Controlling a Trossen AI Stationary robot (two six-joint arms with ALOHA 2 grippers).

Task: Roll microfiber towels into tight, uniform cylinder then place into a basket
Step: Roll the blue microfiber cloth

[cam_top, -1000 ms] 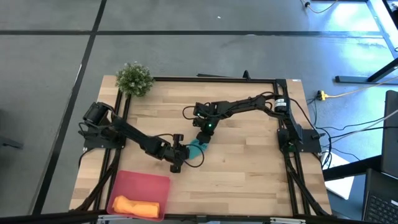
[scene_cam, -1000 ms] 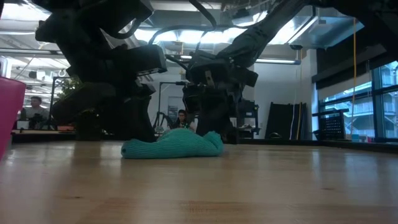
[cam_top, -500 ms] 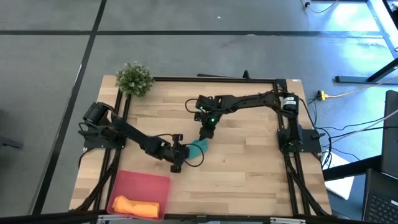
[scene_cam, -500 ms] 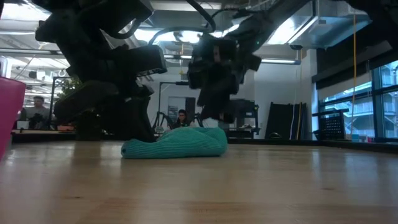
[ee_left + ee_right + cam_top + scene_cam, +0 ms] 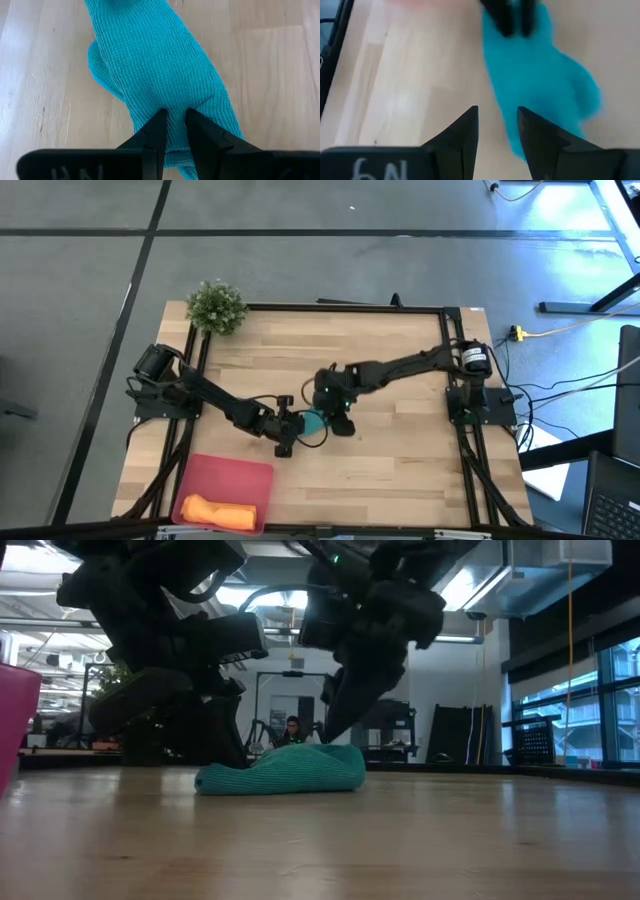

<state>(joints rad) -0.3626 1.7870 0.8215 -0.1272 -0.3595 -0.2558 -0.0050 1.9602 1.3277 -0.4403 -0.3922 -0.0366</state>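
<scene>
On the wooden table (image 5: 400, 450), the pink basket (image 5: 225, 476) holds the rolled orange towel (image 5: 215, 511); the left hand (image 5: 174, 116) pinches the teal towel (image 5: 160, 65).

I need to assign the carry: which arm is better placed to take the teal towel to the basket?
Left. The left gripper already pinches the teal towel and is nearer the basket; the right gripper hovers open above it.

From above, even daylight falls on the desk (image 5: 400, 450), with a pale blue glare on the floor beyond the right arm and only faint shadows under the arms. At desk height both arms stand as near-black silhouettes against bright ceiling lights and windows behind them, and the nearest desk surface is out of focus. The right wrist view is smeared with blur ahead of the right tool (image 5: 497, 131), while the weave of the teal towel (image 5: 160, 65) ahead of the left tool (image 5: 175, 122) is crisp and evenly lit.
</scene>
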